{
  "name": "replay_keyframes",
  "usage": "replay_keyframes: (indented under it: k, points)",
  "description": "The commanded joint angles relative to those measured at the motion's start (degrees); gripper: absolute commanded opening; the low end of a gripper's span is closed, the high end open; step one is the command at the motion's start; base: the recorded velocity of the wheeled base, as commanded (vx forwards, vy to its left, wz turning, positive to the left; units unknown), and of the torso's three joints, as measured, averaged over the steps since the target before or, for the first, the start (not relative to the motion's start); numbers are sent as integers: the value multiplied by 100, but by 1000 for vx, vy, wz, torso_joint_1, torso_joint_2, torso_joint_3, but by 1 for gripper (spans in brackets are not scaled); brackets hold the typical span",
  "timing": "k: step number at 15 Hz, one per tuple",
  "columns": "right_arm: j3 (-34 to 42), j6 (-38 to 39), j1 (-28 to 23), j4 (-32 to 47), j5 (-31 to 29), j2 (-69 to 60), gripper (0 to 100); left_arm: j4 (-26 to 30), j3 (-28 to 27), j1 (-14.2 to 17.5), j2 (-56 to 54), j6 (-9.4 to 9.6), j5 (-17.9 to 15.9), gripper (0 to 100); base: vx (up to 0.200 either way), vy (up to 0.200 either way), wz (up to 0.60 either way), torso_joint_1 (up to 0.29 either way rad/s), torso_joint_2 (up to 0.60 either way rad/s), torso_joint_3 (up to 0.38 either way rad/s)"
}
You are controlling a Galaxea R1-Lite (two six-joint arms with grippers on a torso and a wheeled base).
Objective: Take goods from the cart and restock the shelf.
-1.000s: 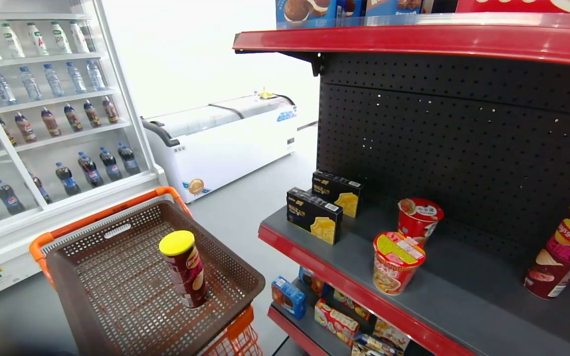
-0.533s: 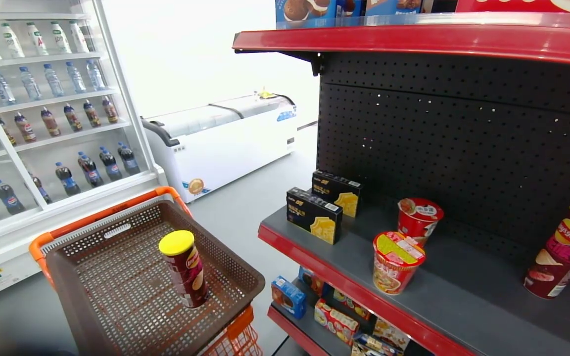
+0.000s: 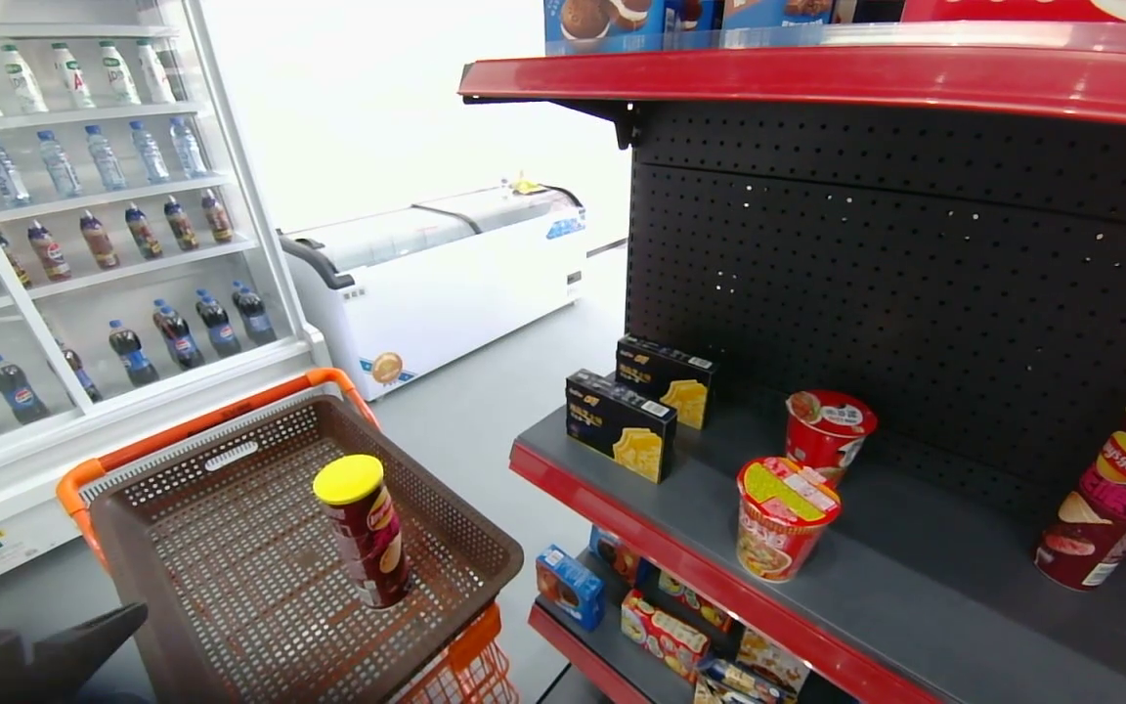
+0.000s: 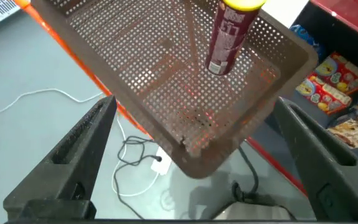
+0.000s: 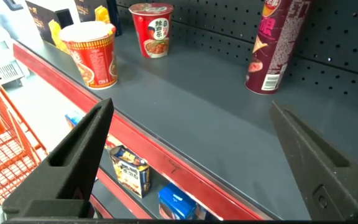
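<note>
A maroon chips can with a yellow lid (image 3: 365,533) (image 4: 229,34) stands upright in the brown mesh cart basket (image 3: 446,494) (image 4: 135,74). My left gripper (image 3: 25,631) (image 4: 194,162) hangs open at the basket's near corner, below and short of the can, holding nothing. A second chips can (image 3: 1110,499) (image 5: 278,46) stands on the grey shelf (image 3: 876,596) (image 5: 185,106) at the right. My right gripper (image 5: 194,162) is open over the shelf's red front edge, with nothing between its fingers.
Two cup noodles (image 3: 783,518) (image 3: 827,435) and two black boxes (image 3: 622,425) (image 3: 669,381) stand on the shelf. Snack packs (image 3: 666,636) fill the lower shelf. A drinks fridge (image 3: 84,225) and a chest freezer (image 3: 446,284) lie behind. White cable (image 4: 23,96) lies on the floor.
My left gripper has moved into the head view's lower left corner, beside the basket. The chips can and the shelf goods have not moved.
</note>
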Motion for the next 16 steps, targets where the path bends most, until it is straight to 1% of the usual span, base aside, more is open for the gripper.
replay_keyframes:
  k: [1, 2, 4, 5, 7, 9, 10, 13, 14, 16]
  points:
    - [2, -3, 0, 0, 0, -2, 100, -820, 31, -39, 1503, 337, -155, 100, 0, 0, 0, 0, 0, 0]
    - [2, -3, 0, 0, 0, -2, 100, -1233, 57, -258, 1977, 337, -348, 100, 0, 0, 0, 0, 0, 0]
    - [2, -3, 0, 0, 0, -2, 100, -1778, 31, -294, 2628, 346, -726, 100, 0, 0, 0, 0, 0, 0]
    - [2, -3, 0, 0, 0, -2, 100, -1989, -13, -329, 2988, 354, -814, 100, 0, 0, 0, 0, 0, 0]
    - [-6, -3, 0, 0, 0, -2, 100, -2815, 48, -311, 3603, 363, -814, 100, 0, 0, 0, 0, 0, 0]
    - [2, -3, 0, 0, 0, -2, 100, -3202, 40, -285, 4034, 363, -823, 100, 0, 0, 0, 0, 0, 0]
    - [2, -3, 0, 0, 0, -2, 100, -3228, 57, -285, 4130, 363, -814, 100, 0, 0, 0, 0, 0, 0]
    - [2, -3, 0, 0, 0, -2, 100, -3773, 268, -302, 4482, 363, -814, 100, 0, 0, 0, 0, 0, 0]
    - [2, -3, 0, 0, 0, -2, 100, -4204, 312, -302, 4737, 363, -814, 100, 0, 0, 0, 0, 0, 0]
    - [-6, -3, 0, 0, 0, -2, 100, -4581, 303, -302, 5009, 372, -805, 100, 0, 0, 0, 0, 0, 0]
